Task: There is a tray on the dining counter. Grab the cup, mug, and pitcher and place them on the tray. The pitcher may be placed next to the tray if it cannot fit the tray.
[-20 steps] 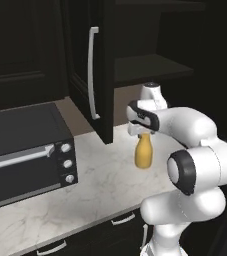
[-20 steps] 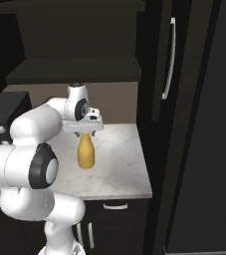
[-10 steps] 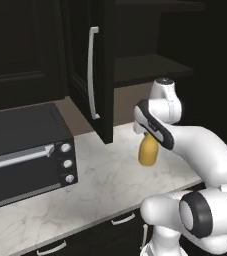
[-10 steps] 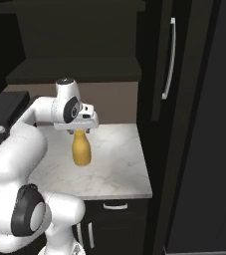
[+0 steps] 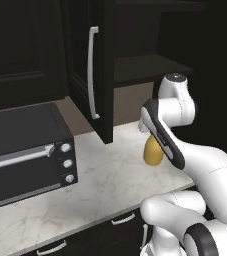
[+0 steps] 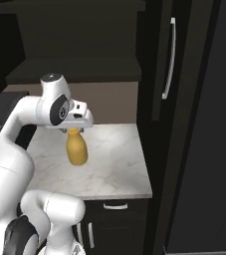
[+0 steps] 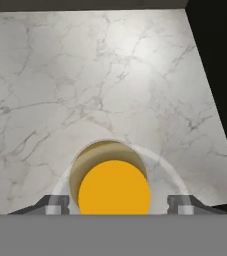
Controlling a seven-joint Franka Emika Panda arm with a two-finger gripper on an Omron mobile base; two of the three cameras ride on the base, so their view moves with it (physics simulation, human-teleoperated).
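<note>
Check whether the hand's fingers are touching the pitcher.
Cannot tell. In the hand view the fingers flank the pitcher with slim gaps showing, but the contact height is hidden.

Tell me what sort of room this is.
A kitchen, most likely: a marble counter carries a black toaster oven, with dark cabinets above and an amber pitcher just above it.

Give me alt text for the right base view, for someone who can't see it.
The white arm's pincer sits on the neck of the amber pitcher, which hangs just above a marble counter. Dark cabinets surround the counter.
</note>
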